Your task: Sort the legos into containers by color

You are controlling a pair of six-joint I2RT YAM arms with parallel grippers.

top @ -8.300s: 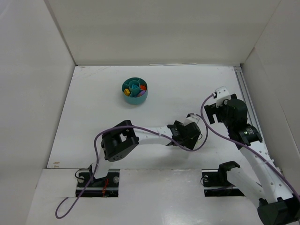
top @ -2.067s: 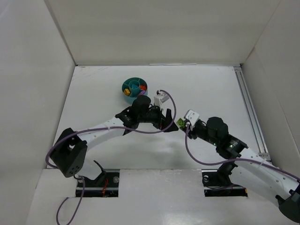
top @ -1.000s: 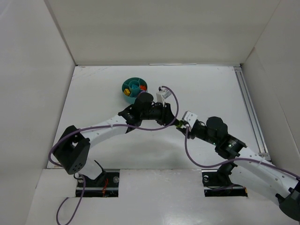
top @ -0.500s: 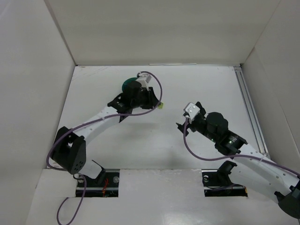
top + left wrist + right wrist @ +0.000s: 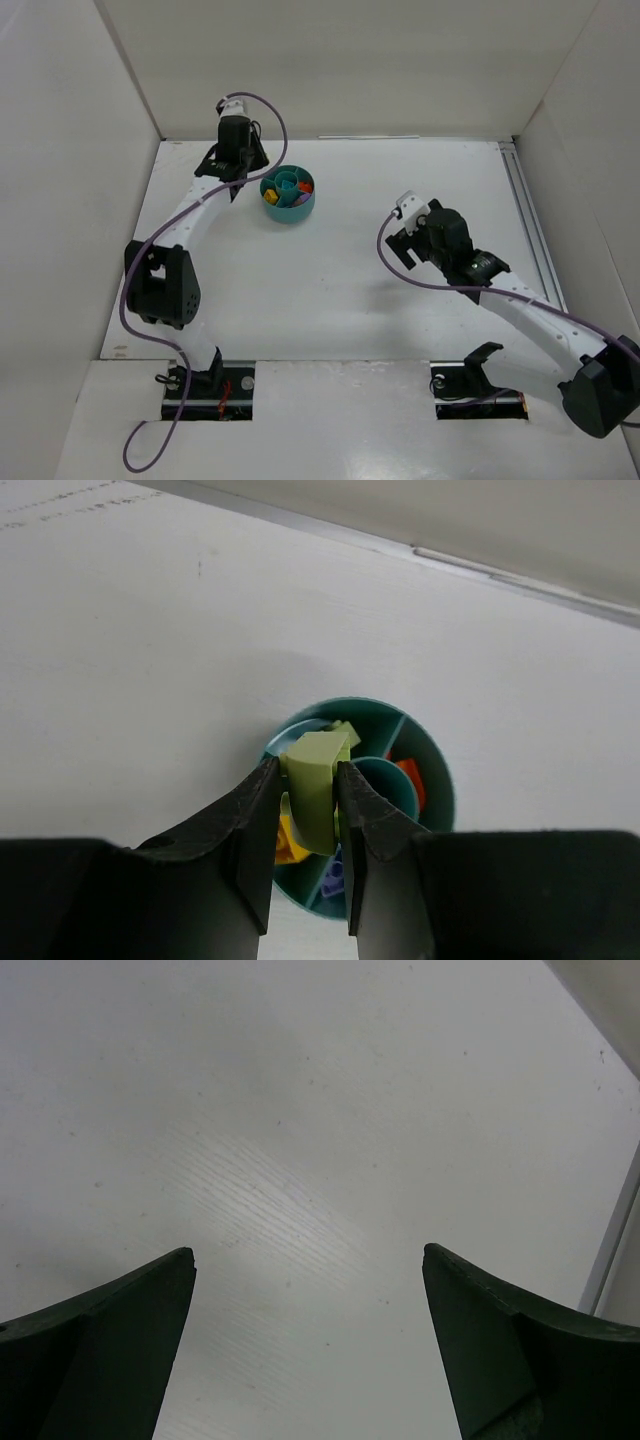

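Nearest me, the right gripper [image 5: 307, 1252] stands with its jaws wide apart and nothing between them; its wrist view shows only bare table [image 5: 300, 1080]. A second ago it was at mid-table, tip to tip with the left gripper over a lime piece. It has since let go and pulled back toward its own side. I take the hand-over as finished, so the right arm has no further part in this piece. Farther out sits the dish [image 5: 290, 217], toward the far left of the table, with a yellow bit [image 5: 287, 842], an orange bit [image 5: 407, 777] and a purple bit [image 5: 333, 877] lying in separate wedges. Farthest, the left gripper [image 5: 306, 768] has swung from mid-table to the far-left side of the dish and is clamped on the lime brick [image 5: 312, 805], fingers pressing its two flanks. In the wrist view the brick lines up with the dish's left wedge, where another lime bit [image 5: 346, 732] shows just behind it. How high it hangs above the rim I cannot tell. The brick is small, slab-sided and matte lime, held square with its end standing past the fingertips. My judgement: the step in hand is the release into the lime wedge, and the aim looks about right.
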